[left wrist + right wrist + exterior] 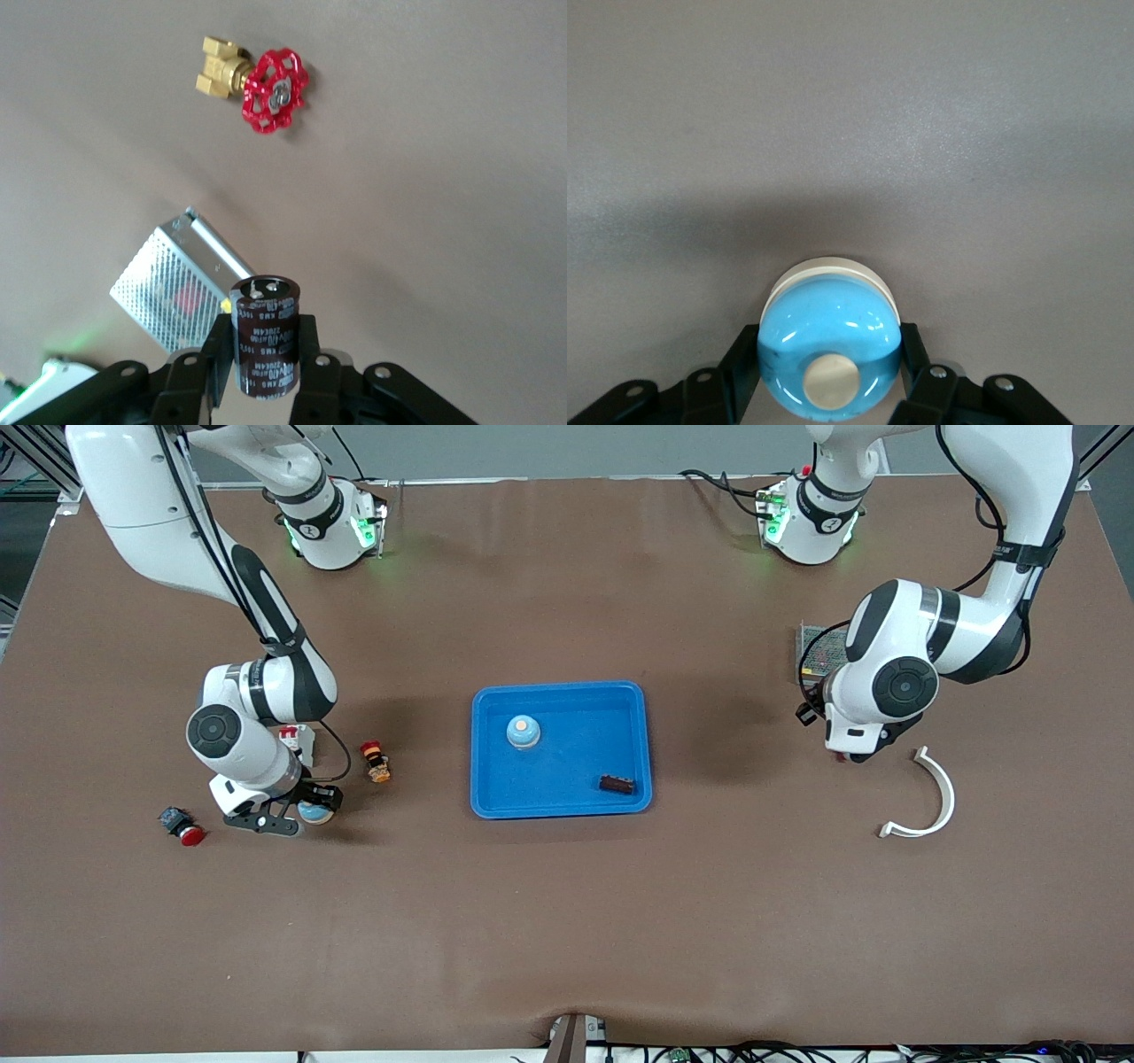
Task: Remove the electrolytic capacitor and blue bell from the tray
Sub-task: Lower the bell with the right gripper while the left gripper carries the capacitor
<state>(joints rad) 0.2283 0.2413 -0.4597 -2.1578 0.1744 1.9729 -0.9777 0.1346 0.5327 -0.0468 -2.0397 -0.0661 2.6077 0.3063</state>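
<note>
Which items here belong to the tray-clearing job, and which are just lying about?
Job:
- blue tray
- electrolytic capacitor, held by the left end effector
- blue bell, held by the right end effector

Lying about:
- second bell and dark part in the tray
- mesh box
- red-handled valve
- white curved piece
- red pushbutton

mesh box (819, 646) half hidden by left arm, small tray item (617, 784) unclear
</note>
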